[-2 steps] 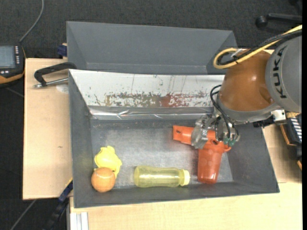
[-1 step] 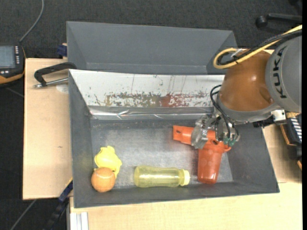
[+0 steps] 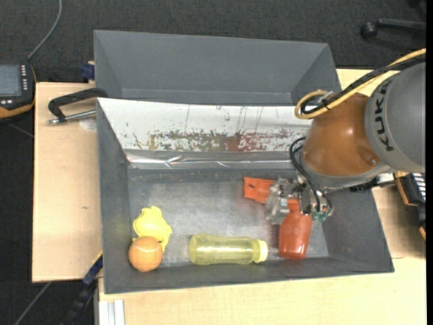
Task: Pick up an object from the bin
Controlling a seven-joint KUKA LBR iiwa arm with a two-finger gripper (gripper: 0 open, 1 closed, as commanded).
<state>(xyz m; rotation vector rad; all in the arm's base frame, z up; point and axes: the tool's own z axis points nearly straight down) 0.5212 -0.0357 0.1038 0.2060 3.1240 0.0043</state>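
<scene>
At the right front of the grey metal bin (image 3: 111, 202), a red rounded plastic cylinder (image 3: 295, 239) is lying on the floor, its upper end running under the gripper (image 3: 295, 207). Gripper open or closed: cannot tell. A flat orange piece (image 3: 257, 189) is sitting just left of it; a clear yellow bottle (image 3: 226, 249), yellow toy (image 3: 153, 223) and orange ball (image 3: 145, 254) are lying further left. Grasp unconfirmed, lift not yet done.
</scene>
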